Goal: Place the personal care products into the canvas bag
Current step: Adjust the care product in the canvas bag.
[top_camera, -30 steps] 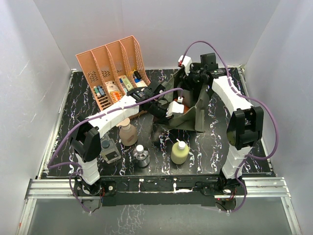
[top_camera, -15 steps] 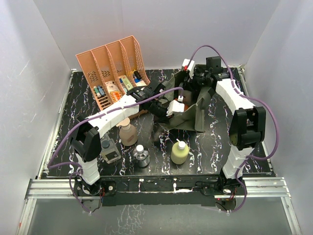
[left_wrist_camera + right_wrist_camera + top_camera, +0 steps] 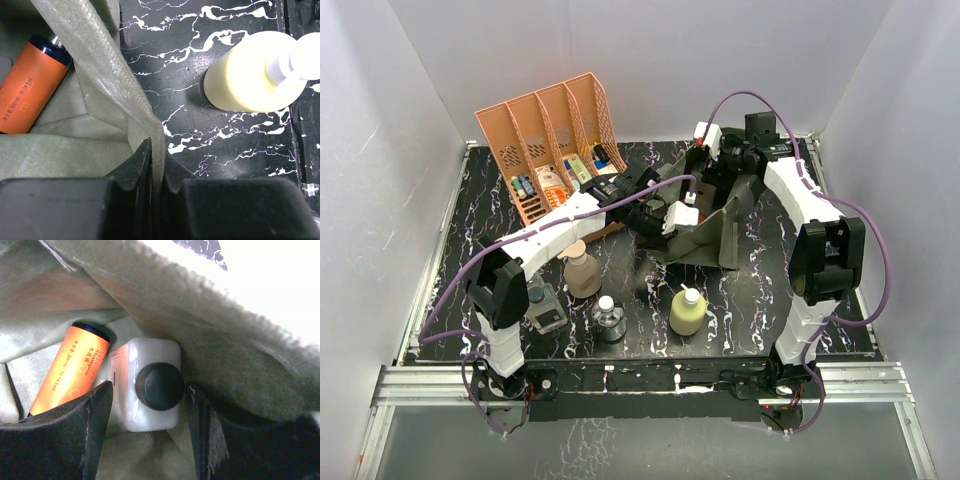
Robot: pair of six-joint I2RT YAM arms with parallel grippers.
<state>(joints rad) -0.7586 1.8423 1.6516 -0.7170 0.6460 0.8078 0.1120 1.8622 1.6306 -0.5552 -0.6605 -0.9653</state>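
The olive canvas bag (image 3: 708, 243) stands at the table's middle back. My left gripper (image 3: 156, 150) is shut on its rim strap (image 3: 112, 75), holding the mouth apart. My right gripper (image 3: 147, 395) hangs open inside the bag (image 3: 225, 375). Its fingers stand apart on either side of a white dark-capped bottle (image 3: 125, 395). That bottle rests on the bag floor beside an orange bottle (image 3: 70, 370). Outside the bag stand the yellow white-capped bottle (image 3: 686, 311), the tan pump bottle (image 3: 583, 272), the small clear round bottle (image 3: 609, 318) and the twin pack (image 3: 544, 305).
A salmon-orange slotted rack (image 3: 555, 130) with small boxes and tubes stands at the back left. White walls close in the black marbled table (image 3: 470, 215) on three sides. The left arm stretches across the middle towards the bag.
My right gripper's jaws have spread apart inside the bag, and its wrist has shifted slightly toward the back right. The left gripper has kept its hold on the bag's rim.
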